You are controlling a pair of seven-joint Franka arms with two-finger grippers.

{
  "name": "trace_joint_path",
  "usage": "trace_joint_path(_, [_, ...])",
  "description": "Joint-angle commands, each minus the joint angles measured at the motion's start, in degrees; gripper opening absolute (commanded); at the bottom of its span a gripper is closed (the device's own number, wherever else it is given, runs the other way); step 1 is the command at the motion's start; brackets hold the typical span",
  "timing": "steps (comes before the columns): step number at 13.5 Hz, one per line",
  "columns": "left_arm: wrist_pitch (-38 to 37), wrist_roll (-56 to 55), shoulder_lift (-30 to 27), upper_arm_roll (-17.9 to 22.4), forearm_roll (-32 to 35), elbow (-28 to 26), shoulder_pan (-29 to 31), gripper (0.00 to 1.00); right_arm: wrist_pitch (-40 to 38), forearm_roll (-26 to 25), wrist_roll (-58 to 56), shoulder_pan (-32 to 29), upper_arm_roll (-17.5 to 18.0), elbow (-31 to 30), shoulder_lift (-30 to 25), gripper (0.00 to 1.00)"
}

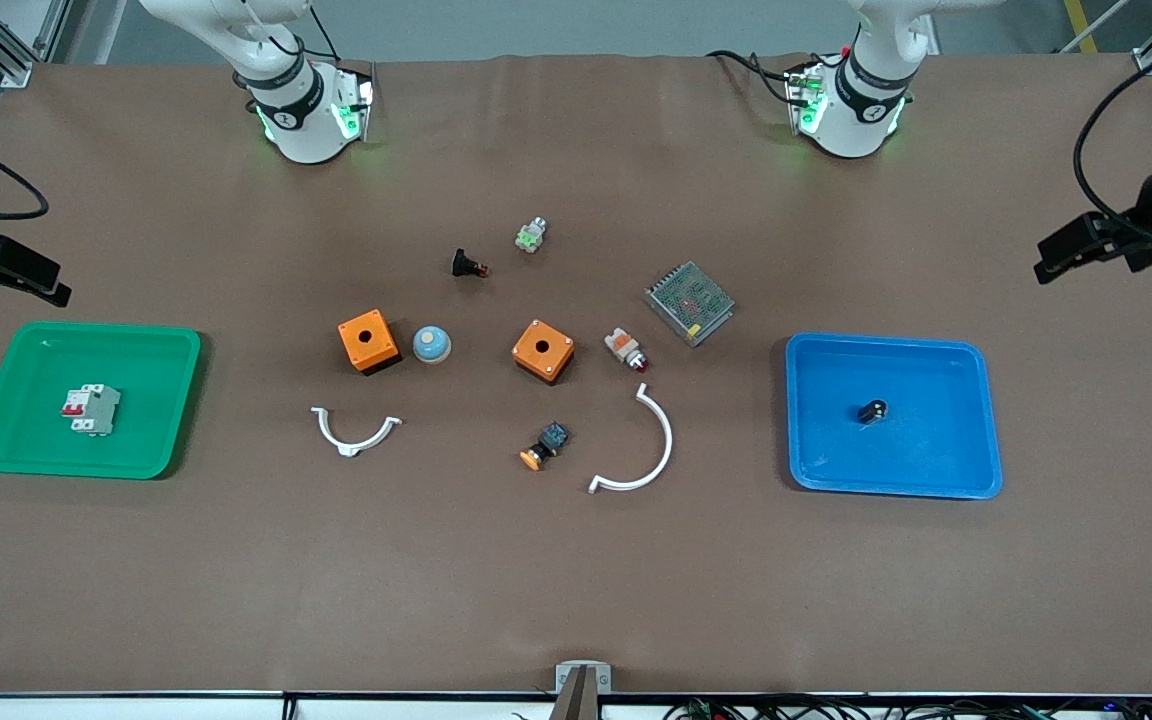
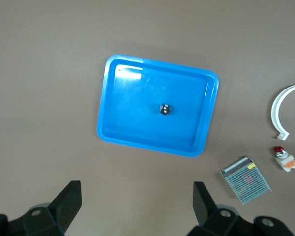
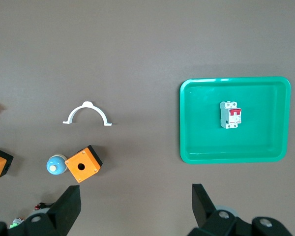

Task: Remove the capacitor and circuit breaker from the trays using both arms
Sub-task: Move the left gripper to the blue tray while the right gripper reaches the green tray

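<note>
- Capacitor (image 1: 872, 411) lying in blue tray (image 1: 976, 440), near its middle.
- Breaker (image 1: 90, 409) resting in green tray (image 1: 166, 400).
- Left claw (image 2: 136, 206) up over bare surface (image 1: 576, 580) beside blue tray, spread wide, empty.
- Right claw (image 3: 136, 206) likewise released, beside green tray.

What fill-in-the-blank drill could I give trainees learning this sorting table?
1. The breaker lies in the ____ tray.
2. The capacitor lies in the ____ tray.
3. Both the left gripper and right gripper are ____.

Missing words: green; blue; open
</note>
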Motion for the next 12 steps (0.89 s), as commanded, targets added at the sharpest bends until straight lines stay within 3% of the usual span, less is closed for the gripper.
trace_joint_path(1, [1.98,2.16,3.86,-0.23,0.75,0.04,0.39,1.0,-0.41,0.85,0.77,0.34,-0.23,1.48,1.11,1.0])
trace_joint_path(3, [4.43,1.55,6.15,-0.23,0.84,-1.36,0.3,1.0,-0.41,0.76,0.59,0.25,-0.23,1.39,1.72,1.0])
trace_joint_path(8, [17.17,0.84,8.96,-0.85,0.84,-13.22,-0.57,1.0,-0.5,-3.09,-0.28,-2.29,-0.58,0.86,4.7,1.0])
trace_joint_path(12, [19.73,0.84,16.08,-1.9,0.05,-14.55,-1.28,0.99,3.53,-3.37,-4.3,-8.52,-0.58,0.69,12.08,1.0])
